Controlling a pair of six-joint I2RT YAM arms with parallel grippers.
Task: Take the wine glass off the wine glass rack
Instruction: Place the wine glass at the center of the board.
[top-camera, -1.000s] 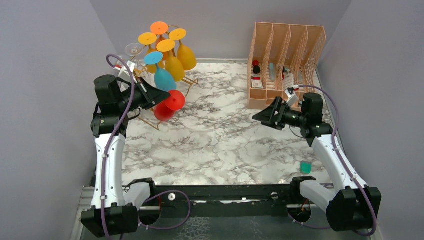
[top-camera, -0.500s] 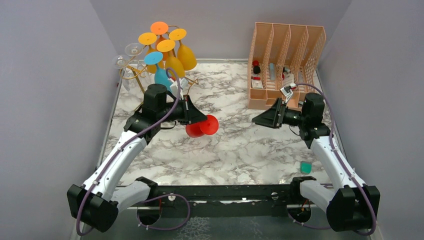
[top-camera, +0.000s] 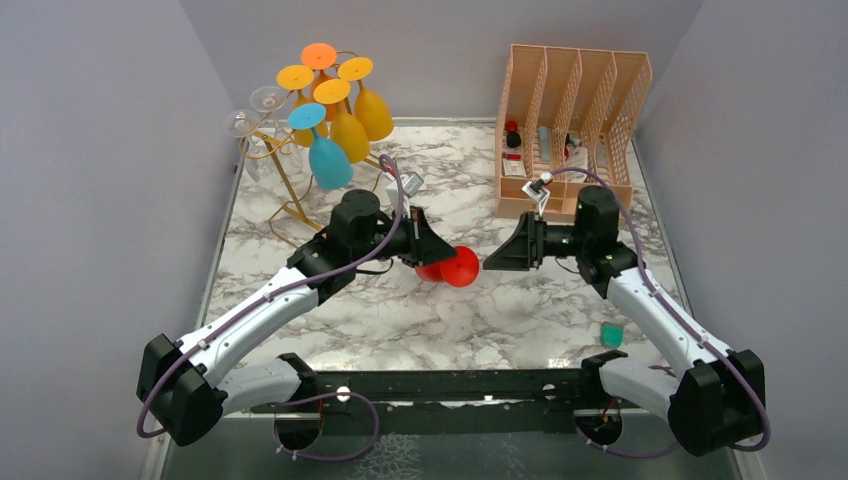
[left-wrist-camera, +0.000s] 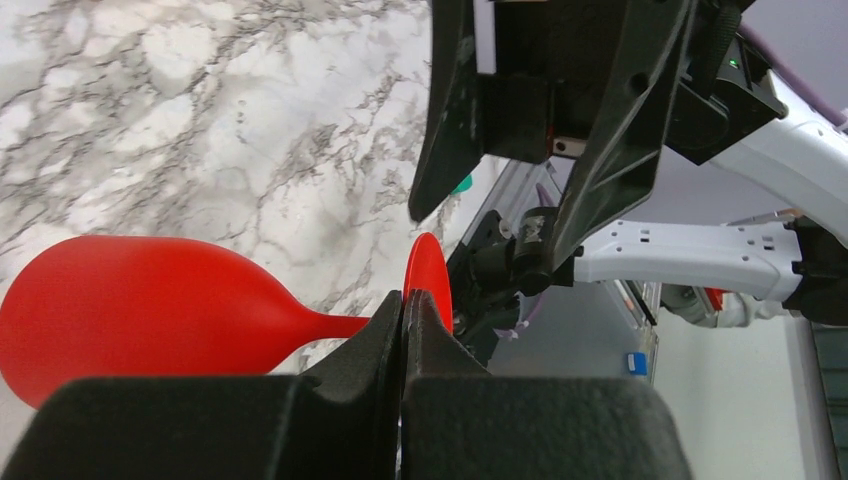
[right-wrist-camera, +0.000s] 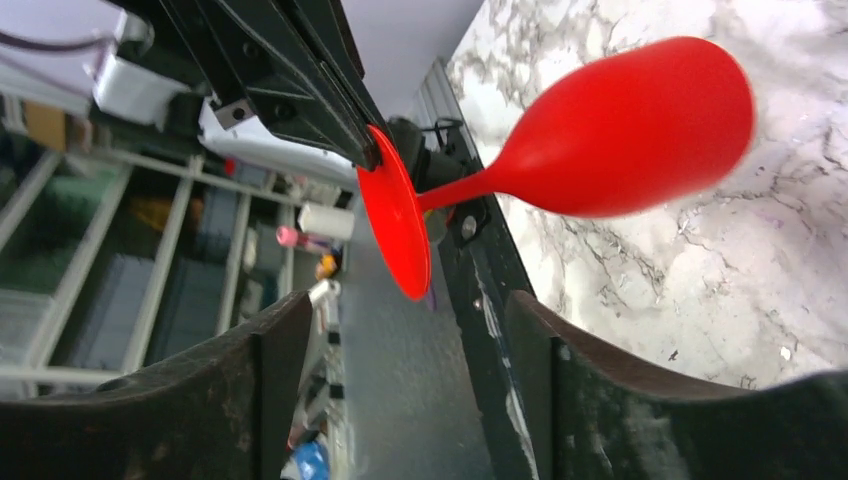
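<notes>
The left claw (top-camera: 436, 256) is pinched shut on the thin stem of the glossy red plastic wine glass (top-camera: 455, 268), and the left wrist view shows its two black fingers (left-wrist-camera: 385, 330) pressed nearly together right behind the round foot, with the bowl (left-wrist-camera: 150, 300) lying out to one side over the marble. The glass is off the rack and on its side near the middle of the white, grey-veined marble table (top-camera: 440, 320), its flat foot turned toward 3 o'clock; whether the bowl touches the marble cannot be told. Facing it from 3 o'clock, the right claw (top-camera: 490, 263) has its jaws moderately apart and grips nothing. In the right wrist view its fingers (right-wrist-camera: 270, 340) sit either side of the frame, with the red foot disc just beyond their tips and not touching them, and the tip of the left claw visible at that disc. The tall thin gold wire wine glass rack (top-camera: 285, 185) stands at 11 o'clock on the table, well apart from the red glass. It carries orange, yellow and clear glasses and one blue wine glass (top-camera: 328, 160), all hung bowl down. A peach plastic lattice file organiser (top-camera: 575, 90) stands at 1 o'clock, and a small green object (top-camera: 611, 334) lies near 4 o'clock beside the right arm.
</notes>
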